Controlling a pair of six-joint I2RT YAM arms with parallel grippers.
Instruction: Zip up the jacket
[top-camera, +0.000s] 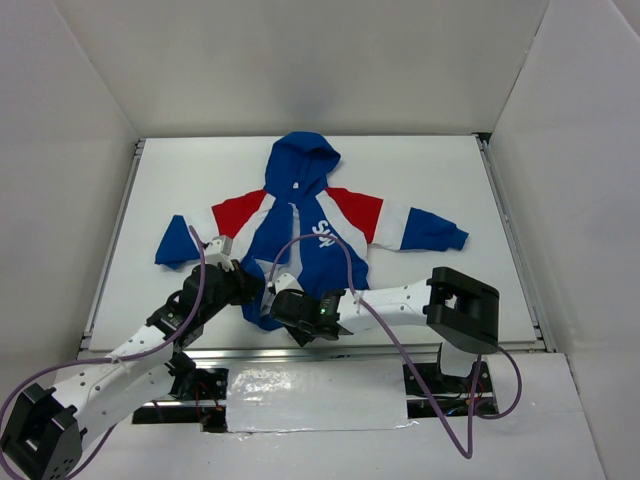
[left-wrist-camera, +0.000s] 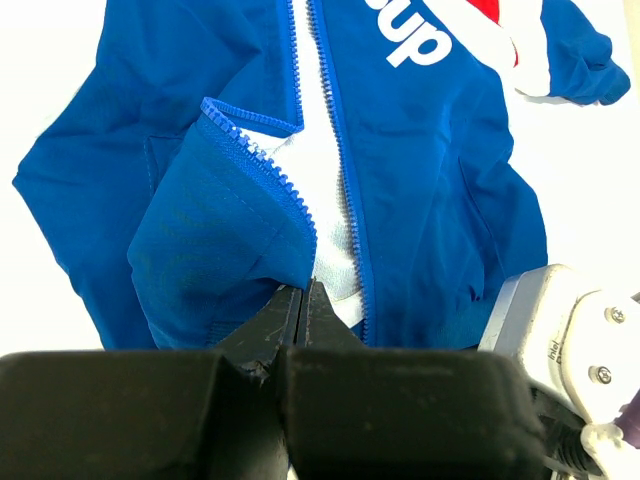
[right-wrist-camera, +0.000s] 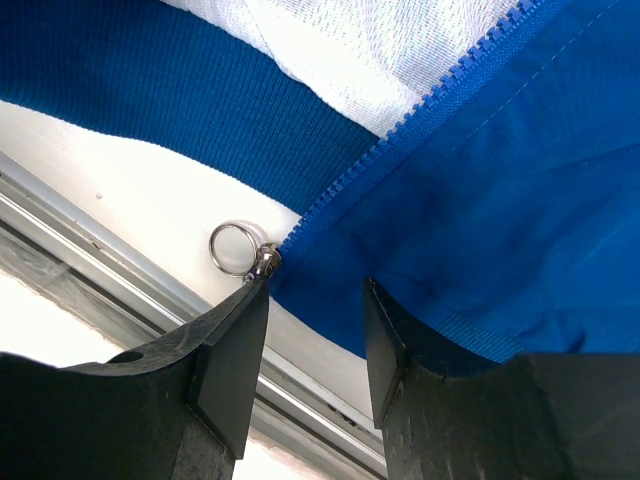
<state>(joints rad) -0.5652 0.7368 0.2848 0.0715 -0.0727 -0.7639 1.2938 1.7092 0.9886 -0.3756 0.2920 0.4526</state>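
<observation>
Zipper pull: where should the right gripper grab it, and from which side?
Probably the metal ring, coming from the near edge of the table. It lies on the table, sticking out past the jacket hem, so it's clear of fabric. The open right gripper sits just beside it, over the hem.

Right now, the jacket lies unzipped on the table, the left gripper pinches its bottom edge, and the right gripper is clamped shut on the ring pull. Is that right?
No. The right wrist view shows the right gripper open, its jaws apart, the ring pull beside one jaw, ungripped. The rest is right.
</observation>
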